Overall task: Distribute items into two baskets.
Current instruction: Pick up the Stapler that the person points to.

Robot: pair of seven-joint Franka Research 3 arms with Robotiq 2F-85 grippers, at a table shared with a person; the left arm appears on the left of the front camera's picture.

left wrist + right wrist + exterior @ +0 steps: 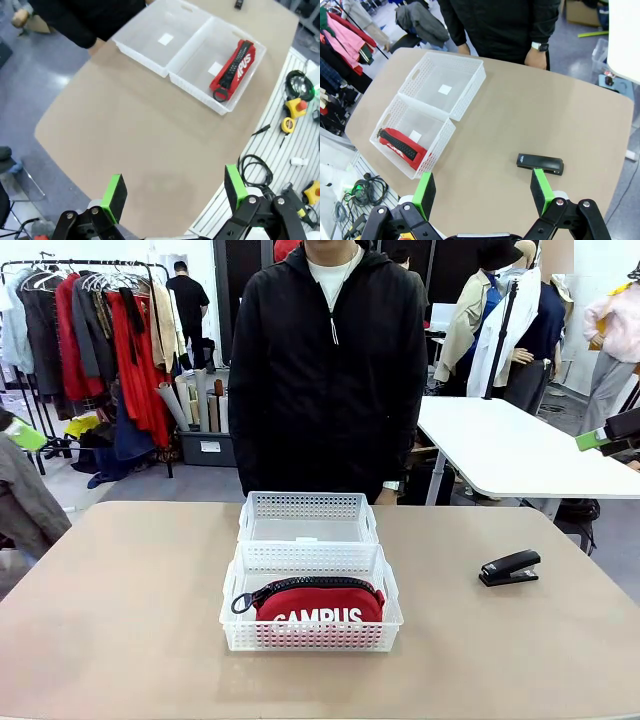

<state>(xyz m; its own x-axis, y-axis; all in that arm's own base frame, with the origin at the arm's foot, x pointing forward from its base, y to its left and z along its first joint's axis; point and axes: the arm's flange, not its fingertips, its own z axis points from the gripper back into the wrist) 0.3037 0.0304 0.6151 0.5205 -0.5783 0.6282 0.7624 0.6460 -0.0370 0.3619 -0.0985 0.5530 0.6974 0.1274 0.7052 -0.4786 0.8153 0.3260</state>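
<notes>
Beige worktop: the red pouch lies in the nearer basket; the farther basket, touching it, sits empty, likely kept for the black stapler lying well apart. Above, the left hand and right hand hover, fingers spread, holding nothing

The tan worktop had rounded corners. At its far side stood a person in a black zipped jacket over a white top, with a wristwatch on one arm. Far behind on the left, a clothes rack held red, white and dark garments, and pale rolls stood in a grey bin on the floor. On the far right stood a white table. Past the worktop's near edge, a slatted surface carried black cables and a yellow box with a red button.
</notes>
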